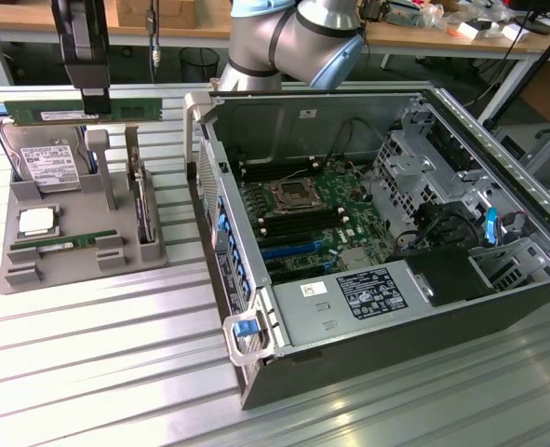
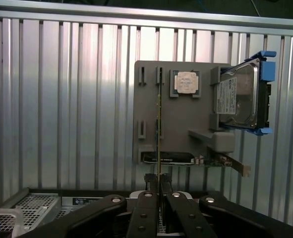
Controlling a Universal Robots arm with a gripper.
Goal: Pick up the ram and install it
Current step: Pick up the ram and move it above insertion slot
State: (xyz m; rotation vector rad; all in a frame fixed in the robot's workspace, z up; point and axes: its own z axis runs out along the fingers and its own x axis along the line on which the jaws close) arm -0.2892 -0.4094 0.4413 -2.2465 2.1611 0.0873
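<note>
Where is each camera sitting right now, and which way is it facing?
Exterior view: off the arm, raised, looking down on the open computer case and tray; arm and gripper show, holding the ram.
Wrist view: on the wrist, looking down past the fingers at the tray.
Shared: tray, ram, hard drive, gripper.
</note>
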